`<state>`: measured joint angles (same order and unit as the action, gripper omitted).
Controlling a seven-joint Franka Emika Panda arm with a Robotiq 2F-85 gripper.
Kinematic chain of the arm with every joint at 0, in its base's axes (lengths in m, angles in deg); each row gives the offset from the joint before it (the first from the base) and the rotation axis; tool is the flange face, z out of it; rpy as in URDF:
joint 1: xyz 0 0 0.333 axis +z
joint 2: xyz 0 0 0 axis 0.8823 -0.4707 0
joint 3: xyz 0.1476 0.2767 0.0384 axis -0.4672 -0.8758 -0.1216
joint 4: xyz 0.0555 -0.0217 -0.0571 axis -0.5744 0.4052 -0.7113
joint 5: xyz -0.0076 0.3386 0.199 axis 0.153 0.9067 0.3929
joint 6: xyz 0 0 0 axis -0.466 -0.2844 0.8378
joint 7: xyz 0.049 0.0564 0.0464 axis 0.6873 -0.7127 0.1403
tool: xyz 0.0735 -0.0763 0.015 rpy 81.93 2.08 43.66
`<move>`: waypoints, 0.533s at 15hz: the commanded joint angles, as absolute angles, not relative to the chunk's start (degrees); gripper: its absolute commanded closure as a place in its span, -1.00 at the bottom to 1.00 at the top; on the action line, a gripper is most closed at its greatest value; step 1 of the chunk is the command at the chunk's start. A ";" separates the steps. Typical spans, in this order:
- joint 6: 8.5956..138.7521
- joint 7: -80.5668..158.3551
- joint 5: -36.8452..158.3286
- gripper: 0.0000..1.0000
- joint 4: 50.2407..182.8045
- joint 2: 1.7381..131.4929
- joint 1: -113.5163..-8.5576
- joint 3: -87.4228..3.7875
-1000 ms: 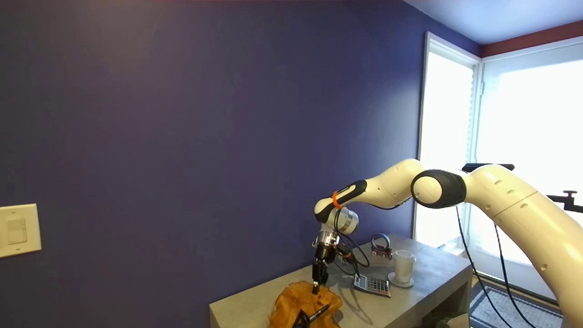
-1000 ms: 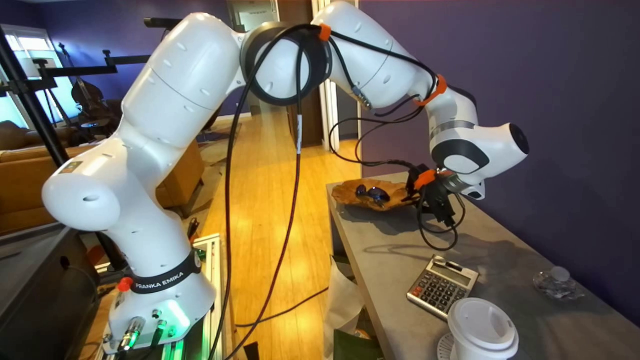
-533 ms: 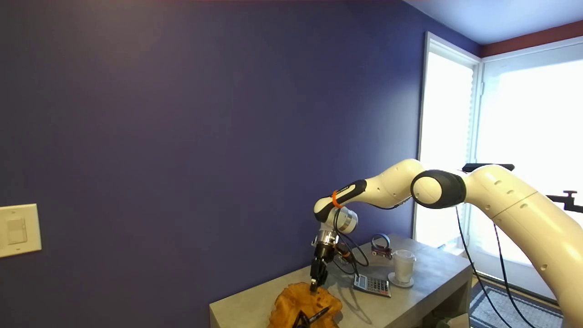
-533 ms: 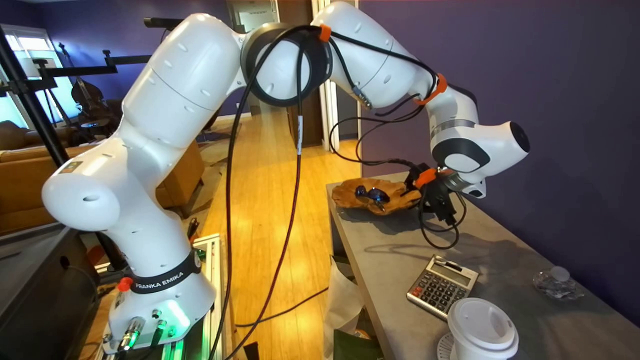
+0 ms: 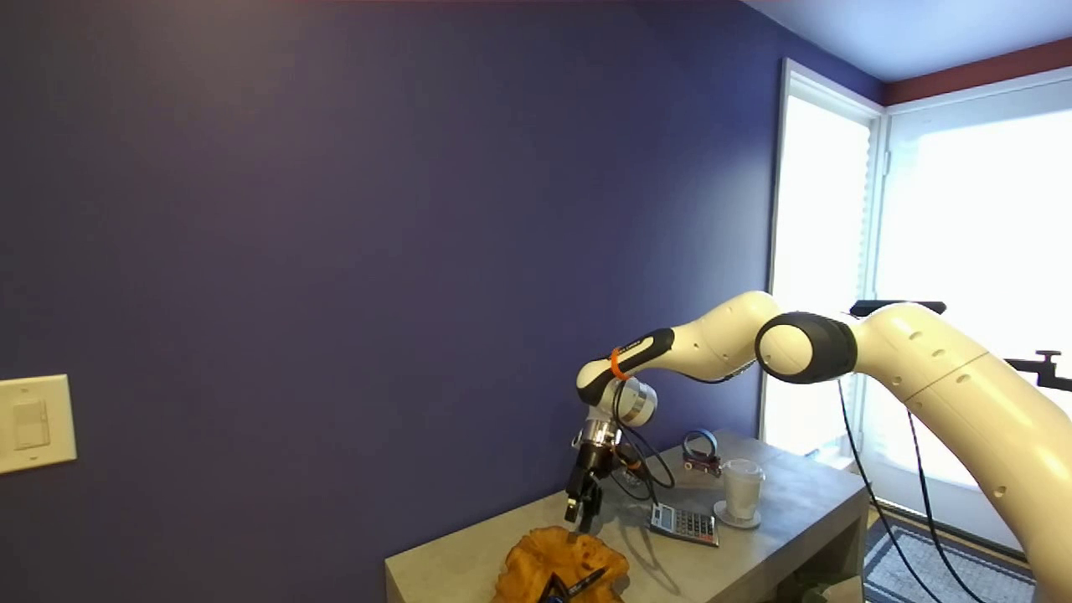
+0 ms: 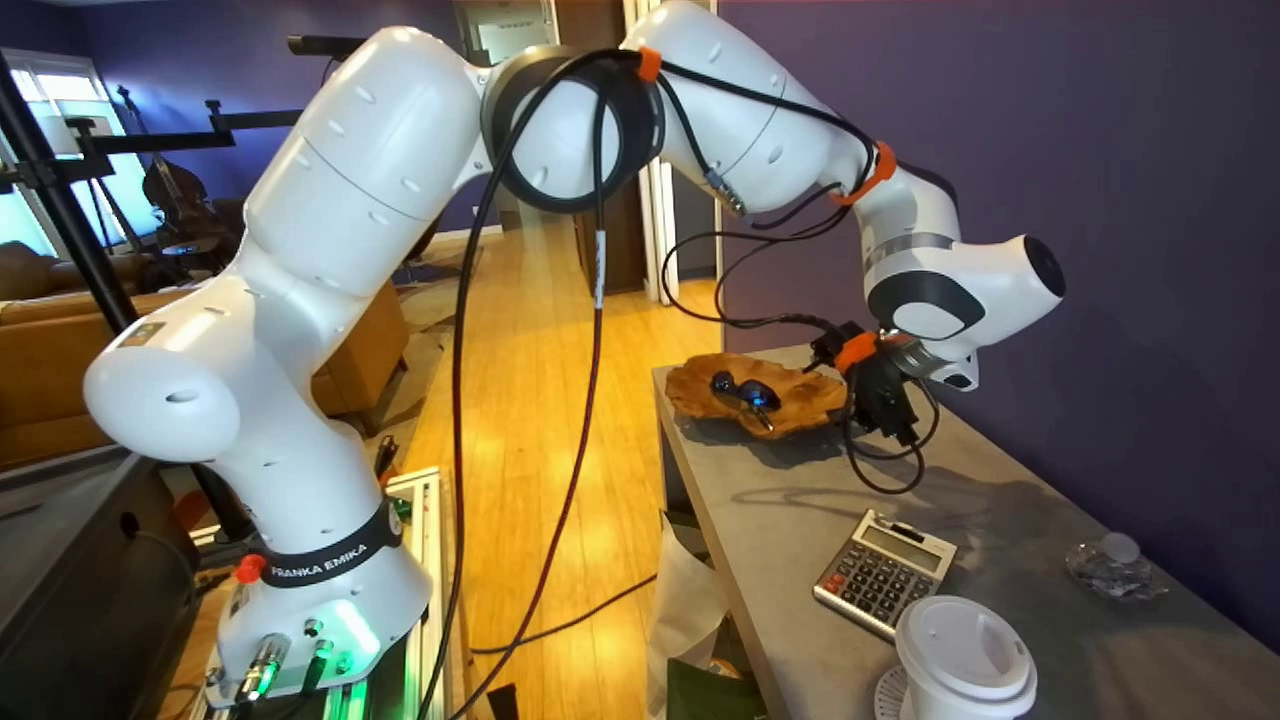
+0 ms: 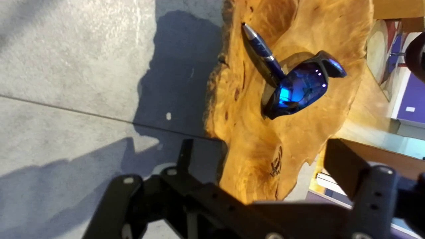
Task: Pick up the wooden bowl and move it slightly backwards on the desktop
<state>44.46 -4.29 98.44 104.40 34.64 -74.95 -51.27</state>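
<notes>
The wooden bowl (image 7: 292, 132) is set on the table (image 6: 745, 520), near a corner, and its wavy rim is seen in both exterior views. A pair of sunglasses (image 7: 300, 88) with blue mirrored lenses and a dark pen (image 7: 264, 49) are held in the bowl; the pen is aimed with its silver tip away from the sunglasses. The hand (image 7: 273, 157) is tilted downward at the bowl's end, with its 2 fingers (image 7: 202, 159) spread wide. In the wrist view, that end of the bowl is framed between them, but whether the wood is touched by either finger cannot be told. A broad shadow (image 7: 179, 76) is cast on the table beside the bowl.

The white arm (image 6: 565, 140) is stretched over the table. Well apart from the bowl, a calculator (image 6: 887, 572) is laid flat. Just beside it, a lidded white cup (image 6: 965, 665) is stood on a coaster (image 6: 889, 692). A clear plastic object (image 6: 1112, 570) is placed near the purple wall (image 6: 1100, 250). In an exterior view, a light switch (image 5: 32, 424) is mounted on the wall. Alongside the table, a wooden floor (image 6: 550, 430) is shown.
</notes>
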 commanded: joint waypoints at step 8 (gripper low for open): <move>66.00 11.65 86.09 -1.00 114.46 46.63 -69.99 -47.89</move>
